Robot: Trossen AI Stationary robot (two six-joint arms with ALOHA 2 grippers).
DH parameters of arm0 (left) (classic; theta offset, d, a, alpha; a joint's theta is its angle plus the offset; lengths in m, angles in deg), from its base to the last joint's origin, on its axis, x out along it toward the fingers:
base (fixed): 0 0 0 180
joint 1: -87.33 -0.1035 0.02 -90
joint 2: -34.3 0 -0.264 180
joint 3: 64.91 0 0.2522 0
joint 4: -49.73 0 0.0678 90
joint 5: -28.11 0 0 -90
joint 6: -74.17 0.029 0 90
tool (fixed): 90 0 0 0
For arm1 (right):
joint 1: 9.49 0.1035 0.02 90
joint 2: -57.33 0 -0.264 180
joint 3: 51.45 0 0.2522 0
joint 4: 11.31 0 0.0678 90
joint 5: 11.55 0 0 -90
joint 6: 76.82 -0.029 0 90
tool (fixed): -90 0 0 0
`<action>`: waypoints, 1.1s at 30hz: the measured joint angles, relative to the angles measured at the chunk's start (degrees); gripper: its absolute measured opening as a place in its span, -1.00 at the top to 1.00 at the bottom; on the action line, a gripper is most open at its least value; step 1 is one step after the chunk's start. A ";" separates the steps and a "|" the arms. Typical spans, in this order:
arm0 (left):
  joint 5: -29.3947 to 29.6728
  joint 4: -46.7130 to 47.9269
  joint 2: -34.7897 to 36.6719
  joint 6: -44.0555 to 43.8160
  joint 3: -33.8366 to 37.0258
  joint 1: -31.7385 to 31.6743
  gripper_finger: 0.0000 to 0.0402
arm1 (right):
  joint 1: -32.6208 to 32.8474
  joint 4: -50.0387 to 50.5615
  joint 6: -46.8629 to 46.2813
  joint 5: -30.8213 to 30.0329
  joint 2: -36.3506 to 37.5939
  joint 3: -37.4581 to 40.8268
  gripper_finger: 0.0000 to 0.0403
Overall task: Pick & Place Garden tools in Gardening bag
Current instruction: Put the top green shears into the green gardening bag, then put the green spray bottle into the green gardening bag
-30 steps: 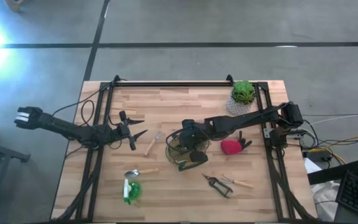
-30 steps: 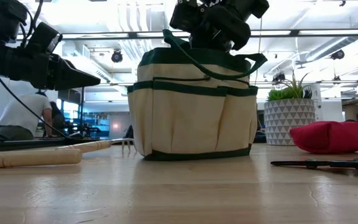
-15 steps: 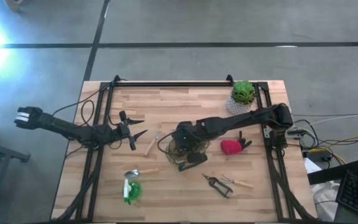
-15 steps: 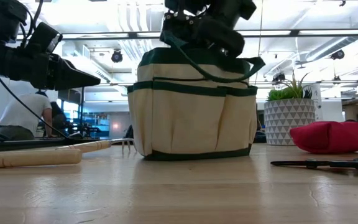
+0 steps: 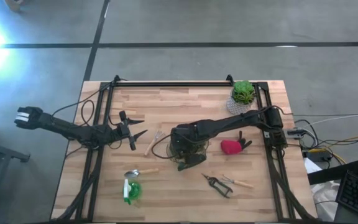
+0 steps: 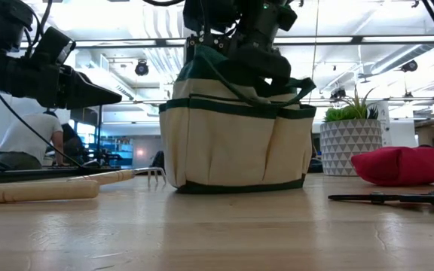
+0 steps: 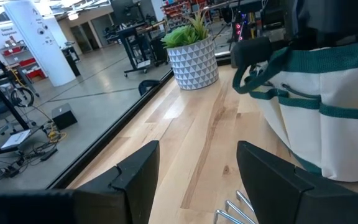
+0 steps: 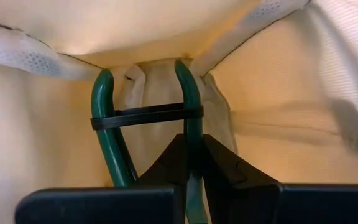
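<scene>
Since the earlier frames the right arm has lowered its gripper (image 5: 180, 142) further into the gardening bag (image 6: 232, 128), and the bag itself has stayed in about the same place in the low view, its near rim pushed up on one side. From above, the right gripper and wrist cover most of the bag's mouth, so its contents cannot be made out there; the right wrist view looks down into the pale fabric interior, where the jaws are pinched together on one green handle of a green-handled tool (image 8: 148, 134), whose two handles are joined by a dark band. The working end of that tool is hidden behind the fingers (image 8: 229, 171), so what kind it is stays unclear. Left gripper (image 5: 131, 132) hangs over the left part of the table, jaws apart and holding nothing, well apart from the bag. On the wood, the wooden-handled fork (image 5: 153, 142) lies just left of the bag, the trowel (image 5: 140, 172) and a bright green piece (image 5: 131, 190) nearer the front edge, the red glove (image 5: 232, 146) just right of the bag, and the pruning shears (image 5: 218, 185) front right. A potted plant (image 5: 242, 95) stands at the far right corner.
</scene>
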 joint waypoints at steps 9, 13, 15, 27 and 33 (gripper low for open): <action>0.01 -0.02 0.01 0.00 0.00 -0.01 -0.09 | -0.02 -0.09 0.52 -0.30 0.07 0.02 0.91; 0.01 -0.02 0.01 -0.01 0.00 -0.01 -0.09 | -0.02 -0.11 0.43 -0.29 0.11 0.02 0.90; 0.00 -0.02 0.01 -0.01 0.01 -0.01 -0.09 | -0.02 -0.11 0.42 -0.28 0.11 0.04 0.86; 0.00 -0.02 0.00 -0.02 -0.01 -0.02 -0.09 | 0.04 -0.20 0.40 -0.28 0.19 0.07 0.52; 0.01 -0.02 0.01 -0.02 0.00 -0.01 -0.09 | 0.09 -0.17 0.17 -0.25 0.22 0.07 0.34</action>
